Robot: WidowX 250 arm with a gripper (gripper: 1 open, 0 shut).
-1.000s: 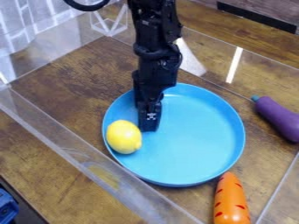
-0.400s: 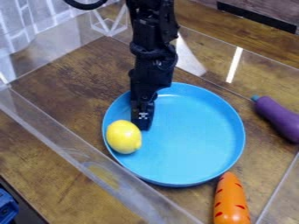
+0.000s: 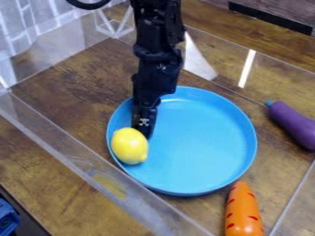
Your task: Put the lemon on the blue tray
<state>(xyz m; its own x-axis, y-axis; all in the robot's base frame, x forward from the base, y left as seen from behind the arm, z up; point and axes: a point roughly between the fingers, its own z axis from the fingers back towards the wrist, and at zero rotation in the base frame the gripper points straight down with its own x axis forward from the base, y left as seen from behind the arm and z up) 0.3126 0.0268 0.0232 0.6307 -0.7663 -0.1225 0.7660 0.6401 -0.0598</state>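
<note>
The lemon (image 3: 129, 146), small and bright yellow, lies on the blue tray (image 3: 204, 147) close to its left rim. The tray is a large round blue plate in the middle of the wooden table. My black gripper (image 3: 145, 120) points straight down over the tray's left part, just above and behind the lemon. Its fingers stand open with nothing between them, and they touch the lemon.
An orange carrot (image 3: 242, 211) lies at the tray's lower right edge. A purple eggplant (image 3: 296, 123) rests to the right. Clear plastic walls (image 3: 50, 138) fence the table on the left and front.
The gripper has shifted slightly to the left over the tray. The lemon has moved slightly toward the front.
</note>
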